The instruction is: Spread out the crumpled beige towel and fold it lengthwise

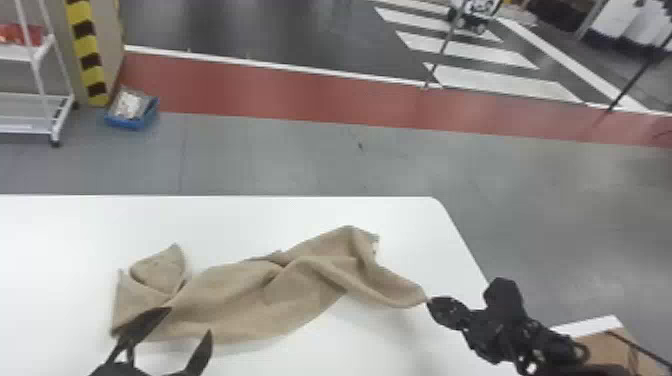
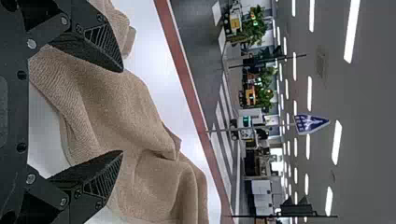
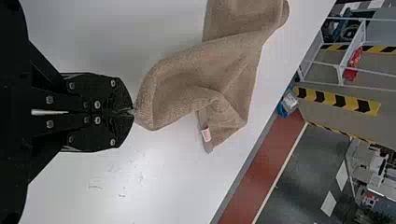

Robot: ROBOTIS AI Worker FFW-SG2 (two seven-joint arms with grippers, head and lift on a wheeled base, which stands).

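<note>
The crumpled beige towel [image 1: 250, 295] lies stretched unevenly across the white table, its left end folded over on itself. At its right tip, my right gripper [image 1: 429, 301] is shut on a corner. In the right wrist view that gripper [image 3: 133, 112] pinches the towel [image 3: 187, 88], and a small pale tag [image 3: 206, 134] shows near another corner. My left gripper [image 1: 190, 322] stands open over the towel's near left part. In the left wrist view the fingers of my left gripper [image 2: 122, 111] are wide apart, with towel cloth [image 2: 116, 107] beyond and between them.
The white table [image 1: 240, 215] ends at a far edge and a rounded right corner. A cardboard box [image 1: 607, 350] stands low at the right, near the right arm. Beyond the table are a blue bin [image 1: 132, 117] and a white rack [image 1: 37, 95] on the floor.
</note>
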